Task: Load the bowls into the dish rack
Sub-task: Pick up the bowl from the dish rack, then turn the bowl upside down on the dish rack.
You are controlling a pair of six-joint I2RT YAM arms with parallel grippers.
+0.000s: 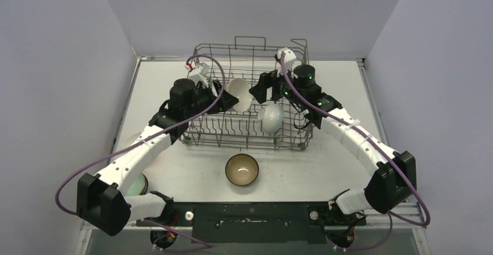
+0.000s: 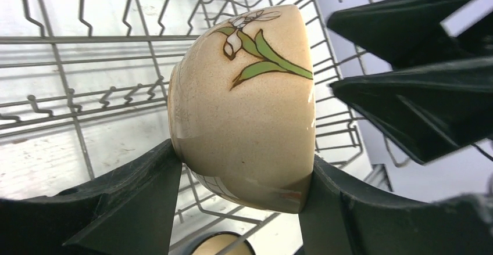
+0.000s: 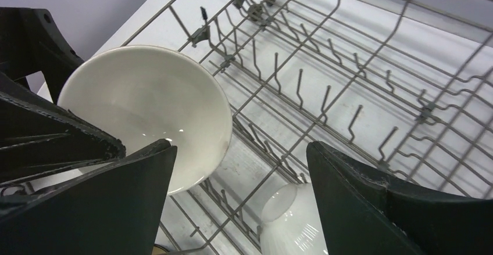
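Grey dish rack (image 1: 232,140): wire basket on the far half of the table (image 1: 331,162), with rows of upright tines inside and handle loops at the back.
beige bowl (image 2: 244,92): tipped on its side over the rack's left-middle rows. Green leaves and a white flower painted on the outside, pale inside turned toward the right gripper (image 3: 239,150). Touching the tines or not, hard to say.
left gripper (image 2: 241,168): clamped on the beige bowl, one dark finger pressed against each side.
right gripper: jaws spread wide with nothing between them, hanging over the rack close to the beige bowl's mouth.
white bowl (image 1: 272,118): lying in the rack toward its front wall, ribbed outside showing (just below the parted right fingers).
brown-rimmed bowl (image 1: 242,169): upright on the table in front of the rack, apart from it, cream inside.
pale green bowl (image 1: 139,180): at the near left of the table, mostly hidden under the left arm, only an edge showing.
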